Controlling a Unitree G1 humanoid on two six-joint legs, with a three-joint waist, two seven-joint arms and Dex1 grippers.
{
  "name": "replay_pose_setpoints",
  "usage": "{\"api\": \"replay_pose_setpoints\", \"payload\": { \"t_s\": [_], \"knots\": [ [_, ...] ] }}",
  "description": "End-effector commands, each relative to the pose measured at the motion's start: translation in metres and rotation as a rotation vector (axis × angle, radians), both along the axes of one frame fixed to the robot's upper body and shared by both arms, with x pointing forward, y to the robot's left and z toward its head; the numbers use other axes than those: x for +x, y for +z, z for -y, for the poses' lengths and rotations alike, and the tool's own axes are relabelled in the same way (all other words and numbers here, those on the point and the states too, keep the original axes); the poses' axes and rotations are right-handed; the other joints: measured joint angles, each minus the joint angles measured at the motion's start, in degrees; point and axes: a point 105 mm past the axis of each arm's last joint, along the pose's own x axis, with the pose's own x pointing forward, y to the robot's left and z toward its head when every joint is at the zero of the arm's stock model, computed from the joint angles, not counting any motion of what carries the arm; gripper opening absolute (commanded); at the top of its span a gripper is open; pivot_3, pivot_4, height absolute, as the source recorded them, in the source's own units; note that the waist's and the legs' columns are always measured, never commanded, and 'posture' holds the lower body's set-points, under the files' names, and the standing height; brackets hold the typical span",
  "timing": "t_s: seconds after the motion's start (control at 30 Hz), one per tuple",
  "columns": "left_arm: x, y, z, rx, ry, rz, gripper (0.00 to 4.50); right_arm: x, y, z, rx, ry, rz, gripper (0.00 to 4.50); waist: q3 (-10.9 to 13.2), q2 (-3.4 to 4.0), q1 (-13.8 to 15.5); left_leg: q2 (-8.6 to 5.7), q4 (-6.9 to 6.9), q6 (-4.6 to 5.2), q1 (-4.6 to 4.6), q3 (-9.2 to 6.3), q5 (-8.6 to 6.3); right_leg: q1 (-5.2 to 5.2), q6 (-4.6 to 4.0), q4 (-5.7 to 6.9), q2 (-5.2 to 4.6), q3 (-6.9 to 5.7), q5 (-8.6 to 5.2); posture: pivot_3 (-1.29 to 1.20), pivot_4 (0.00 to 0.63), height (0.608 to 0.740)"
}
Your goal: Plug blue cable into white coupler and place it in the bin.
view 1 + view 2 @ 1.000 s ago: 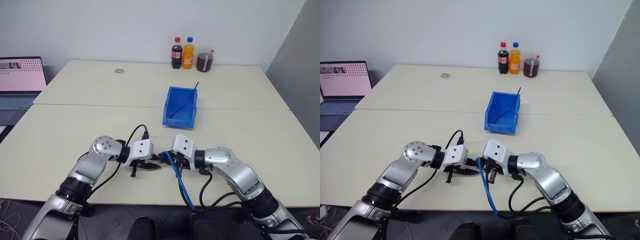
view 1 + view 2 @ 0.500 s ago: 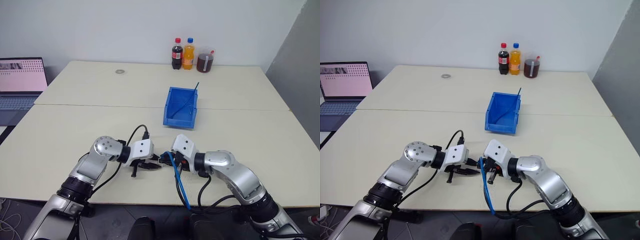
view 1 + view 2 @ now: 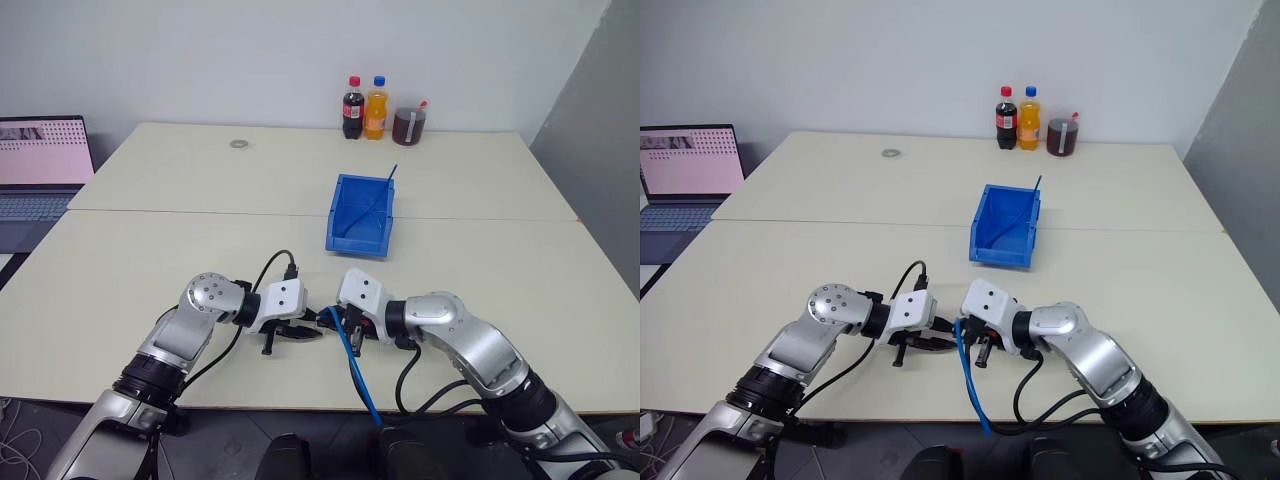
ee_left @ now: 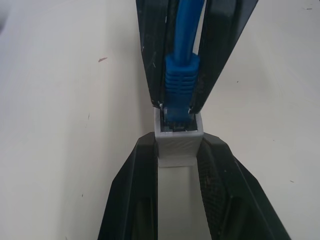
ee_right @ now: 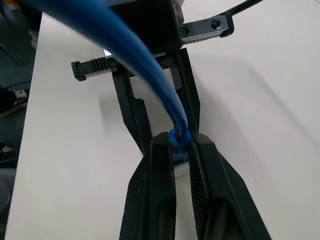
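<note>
My two arms reach in toward each other near the front edge of the desk, wrists bent inward. My left gripper [image 3: 312, 331] points right with fingers [image 4: 139, 192] pinched narrow. My right gripper [image 3: 333, 322] points left, tip to tip with it, fingers [image 5: 161, 186] clamped close.

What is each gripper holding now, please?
Left gripper: closed on the white coupler.
Right gripper: closed on the blue cable.

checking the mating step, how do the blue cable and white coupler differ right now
The blue cable is long, flexible and blue, pinched by the right gripper; the white coupler is a tiny rigid white block clamped in the left gripper. The cable trails off the table edge; the coupler doesn't. Both meet plug-to-opening.
</note>
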Motion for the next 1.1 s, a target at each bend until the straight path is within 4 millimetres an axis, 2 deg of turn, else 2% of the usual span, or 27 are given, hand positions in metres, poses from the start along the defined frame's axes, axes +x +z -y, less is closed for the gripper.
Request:
{"api": "replay_pose_setpoints", "payload": {
  "t_s": [0.03,0.17,0.37,0.43,0.57,0.67,0.77,0.9,1.03,1.1],
  "knots": [
    [-0.003,-0.013,0.002,0.028,0.007,-0.025,0.77,-0.018,-0.053,0.006,-0.150,0.022,-0.197,0.11,0.0,-0.02,0.0,0.00,-0.02,0.01,0.06,0.00,-0.01,0.01,-0.02,-0.01,-0.01,0.01,-0.02,0.00,0.150,0.740],
    [-0.004,-0.013,0.003,0.027,0.007,-0.024,0.77,-0.018,-0.052,0.006,-0.137,0.016,-0.197,0.11,-0.2,-0.01,0.0,0.00,-0.06,0.03,0.12,0.04,-0.02,0.02,-0.04,-0.02,-0.02,0.04,-0.03,0.00,0.150,0.740],
    [0.001,-0.014,-0.003,0.016,0.070,-0.021,0.77,0.004,-0.026,0.014,-0.051,-0.075,-0.097,0.11,-0.1,0.00,0.0,0.01,-0.09,0.04,0.15,0.04,-0.03,0.02,-0.04,-0.04,-0.08,0.06,-0.04,0.00,0.150,0.740],
    [0.002,-0.014,-0.005,0.001,0.104,-0.033,1.48,0.009,-0.018,0.019,-0.029,-0.099,-0.068,0.11,-0.1,0.01,0.0,0.00,-0.09,0.04,0.15,0.04,-0.03,0.02,-0.04,-0.05,-0.12,0.06,-0.04,0.00,0.150,0.740],
    [0.002,-0.013,-0.011,-0.007,0.135,-0.042,2.31,0.012,-0.006,0.028,0.010,-0.137,-0.051,0.11,0.1,-0.12,-0.1,0.04,-0.09,0.04,-0.01,0.00,-0.03,-0.10,-0.04,-0.06,-0.18,0.03,-0.04,0.00,0.150,0.740],
    [0.002,-0.006,-0.023,-0.037,0.192,-0.040,2.89,0.013,0.009,0.034,0.069,-0.171,-0.040,0.11,0.1,-0.17,-0.1,0.02,-0.18,0.04,-0.26,0.05,-0.03,-0.09,-0.06,-0.06,-0.11,0.05,-0.04,0.00,0.150,0.740],
    [0.007,0.010,-0.035,-0.104,0.294,-0.035,3.63,0.016,0.030,0.036,0.153,-0.216,-0.033,0.11,0.3,-0.32,-0.3,0.03,-0.37,0.03,-0.42,0.06,-0.03,-0.31,0.18,-0.05,-0.08,0.04,0.09,0.00,0.150,0.740],
    [0.022,0.047,-0.046,-0.238,0.461,0.048,4.49,0.029,0.078,0.053,0.345,-0.334,-0.023,0.11,0.8,-0.50,-0.3,0.04,-0.71,0.02,-0.56,0.09,-0.02,-0.64,0.16,-0.06,-0.07,0.06,0.08,0.00,0.150,0.740],
    [0.040,0.091,-0.043,-0.350,0.567,0.151,4.50,0.059,0.131,0.082,0.553,-0.495,-0.019,0.11,1.4,-0.53,-0.3,0.10,-0.73,-0.02,-0.92,0.02,0.01,-1.00,0.12,0.02,-0.03,0.01,0.07,0.00,0.150,0.740],
    [0.049,0.108,-0.038,-0.379,0.594,0.192,4.50,0.076,0.145,0.089,0.597,-0.539,-0.043,0.11,1.4,-0.56,-0.3,0.06,-0.73,-0.02,-0.98,-0.02,0.01,-1.00,0.12,0.00,0.00,-0.06,0.08,0.00,0.150,0.740]
  ]
}}
